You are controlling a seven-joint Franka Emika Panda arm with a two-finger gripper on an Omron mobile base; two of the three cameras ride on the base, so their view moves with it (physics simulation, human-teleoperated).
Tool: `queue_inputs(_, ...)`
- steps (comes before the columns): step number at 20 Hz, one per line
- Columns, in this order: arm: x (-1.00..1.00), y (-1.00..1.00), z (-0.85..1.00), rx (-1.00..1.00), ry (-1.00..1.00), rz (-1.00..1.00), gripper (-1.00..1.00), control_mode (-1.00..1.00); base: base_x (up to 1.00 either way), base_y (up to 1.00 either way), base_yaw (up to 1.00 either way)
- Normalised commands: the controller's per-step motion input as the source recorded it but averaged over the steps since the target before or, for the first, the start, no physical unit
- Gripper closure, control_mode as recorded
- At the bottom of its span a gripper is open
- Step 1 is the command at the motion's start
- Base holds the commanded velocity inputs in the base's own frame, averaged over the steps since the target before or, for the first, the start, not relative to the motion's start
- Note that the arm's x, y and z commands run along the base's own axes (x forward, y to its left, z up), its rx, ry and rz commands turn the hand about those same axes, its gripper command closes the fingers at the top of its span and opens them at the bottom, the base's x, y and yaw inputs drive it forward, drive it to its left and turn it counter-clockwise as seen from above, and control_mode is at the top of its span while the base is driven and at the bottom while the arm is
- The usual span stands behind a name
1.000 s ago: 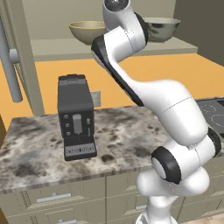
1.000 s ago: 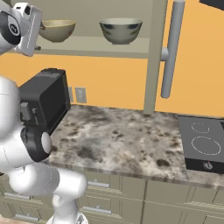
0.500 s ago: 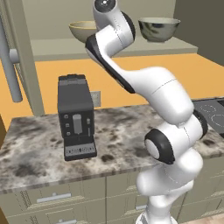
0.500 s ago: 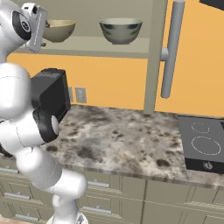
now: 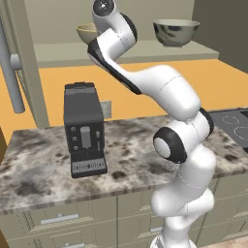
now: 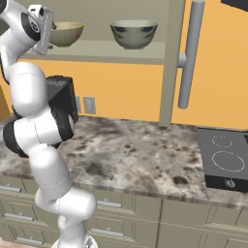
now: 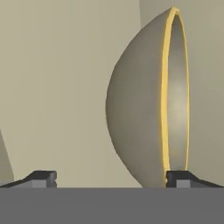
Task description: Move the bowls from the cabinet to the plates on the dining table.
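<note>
At the right of the hand view, the olive-tan bowl (image 7: pixel 140 109) sits on the cabinet shelf (image 6: pixel 97 48), so we ease the wide-open gripper (image 7: pixel 111 178) (nothing held) until one finger straddles its rim.

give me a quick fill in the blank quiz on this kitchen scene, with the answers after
1. The two bowls sit on the cabinet ____.
2. The gripper faces the olive-tan bowl with its jaws ____.
3. The black coffee machine stands on the ____.
4. The marbled bowl sits ____ on its base.

Missing words: shelf; open; counter; upright
</note>
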Motion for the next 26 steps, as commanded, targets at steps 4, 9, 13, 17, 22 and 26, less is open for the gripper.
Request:
queue_inputs(4,0.47,0.19,0.18,0.0,0.0,0.0,-1.0,-1.0,0.0,0.0,0.0)
queue_inputs(9,0.46,0.08,0.12,0.0,0.0,0.0,-1.0,-1.0,0.0,0.0,0.0)
queue_inputs(13,0.12,0.23,-0.45,0.0,0.0,0.0,-1.0,-1.0,0.0,0.0,0.0)
queue_inputs(17,0.02,0.4,-0.86,0.0,0.0,0.01,1.0,-1.0,0.0,0.0,0.0)
queue_inputs(22,0.0,0.27,-0.63,0.0,0.0,0.02,1.0,-1.0,0.0,0.0,0.0)
queue_inputs(26,0.14,0.07,-0.19,0.0,0.0,0.0,1.0,-1.0,0.0,0.0,0.0)
